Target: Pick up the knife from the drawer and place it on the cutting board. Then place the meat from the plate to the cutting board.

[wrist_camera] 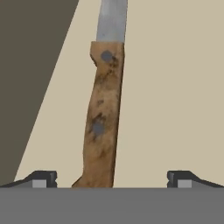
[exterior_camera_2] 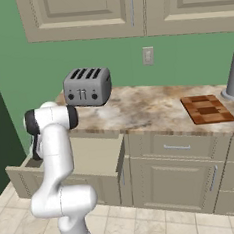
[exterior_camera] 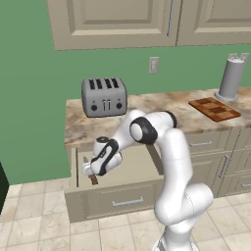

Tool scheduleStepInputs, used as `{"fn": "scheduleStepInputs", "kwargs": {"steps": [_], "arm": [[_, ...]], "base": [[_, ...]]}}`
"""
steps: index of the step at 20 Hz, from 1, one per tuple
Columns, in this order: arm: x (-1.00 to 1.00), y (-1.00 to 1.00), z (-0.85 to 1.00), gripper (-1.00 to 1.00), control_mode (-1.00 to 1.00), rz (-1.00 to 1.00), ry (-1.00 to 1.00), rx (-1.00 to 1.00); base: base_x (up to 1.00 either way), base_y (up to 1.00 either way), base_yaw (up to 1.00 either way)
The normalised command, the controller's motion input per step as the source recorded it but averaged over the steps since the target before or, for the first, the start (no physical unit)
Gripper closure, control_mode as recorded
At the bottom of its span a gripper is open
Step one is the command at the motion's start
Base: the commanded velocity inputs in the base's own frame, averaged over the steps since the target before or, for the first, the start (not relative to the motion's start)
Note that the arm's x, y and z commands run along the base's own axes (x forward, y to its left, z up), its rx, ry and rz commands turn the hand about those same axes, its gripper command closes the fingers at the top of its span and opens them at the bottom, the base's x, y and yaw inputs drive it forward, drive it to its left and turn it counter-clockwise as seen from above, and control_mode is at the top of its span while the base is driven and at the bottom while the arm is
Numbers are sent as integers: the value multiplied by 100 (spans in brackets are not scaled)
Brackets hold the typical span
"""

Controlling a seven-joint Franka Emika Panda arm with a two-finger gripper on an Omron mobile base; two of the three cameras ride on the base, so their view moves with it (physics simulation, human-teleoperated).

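Observation:
The drawer point(exterior_camera: 127, 169) stands pulled out under the counter's left end, and my gripper point(exterior_camera: 91, 172) reaches down into its left part. On the beige drawer floor point(wrist_camera: 175, 87) lies the knife, its brown wooden handle point(wrist_camera: 103, 118) running up to the grey blade point(wrist_camera: 112, 19). My gripper point(wrist_camera: 112, 180) is open and straddles the handle's butt end. Each fingertip point(wrist_camera: 42, 179) stands well clear of the wood. The checkered cutting board point(exterior_camera: 214, 109) lies on the counter at the right, bare. The meat and the plate are out of view.
A silver toaster point(exterior_camera: 104, 96) stands on the counter behind the drawer. A grey cylinder point(exterior_camera: 231, 78) stands behind the board. The drawer's dark left wall point(wrist_camera: 26, 65) runs close beside the knife. Closed beige drawers point(exterior_camera_2: 177, 146) sit under the counter to the right.

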Motion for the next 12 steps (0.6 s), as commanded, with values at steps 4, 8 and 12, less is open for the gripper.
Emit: {"fn": "scheduleStepInputs", "kwargs": {"steps": [4,8,12], "arm": [[36,19,-25,-100,-100,0,0,0],[25,3,-26,-100,-100,0,0,0],[12,0,-31,-100,-100,0,0,0]], "base": [[0,0,0],[0,0,0],[0,0,0]]}}
